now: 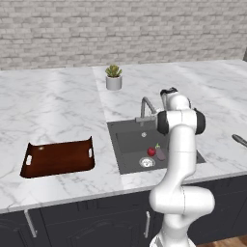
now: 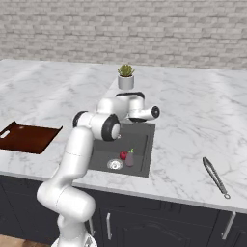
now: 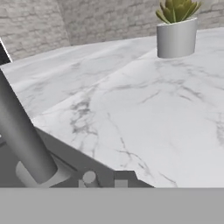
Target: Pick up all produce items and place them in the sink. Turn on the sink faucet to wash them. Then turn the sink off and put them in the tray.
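The red fruit (image 1: 151,151) and the purple vegetable (image 1: 160,154) lie side by side in the sink (image 1: 126,143), near the drain (image 1: 146,162). The claw (image 3: 105,180) is pressed together by the faucet (image 1: 146,110). The tray (image 1: 58,158) sits on the counter. No writing can be read.

Pale brick wall (image 1: 120,29), white marble counter (image 1: 53,106), dark cabinets (image 1: 96,222).

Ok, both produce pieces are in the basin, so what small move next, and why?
Probably nudge the tool against the faucet handle to start the water. The red fruit and purple vegetable already lie in the sink, and the hand view shows the faucet's base right beside the tool.
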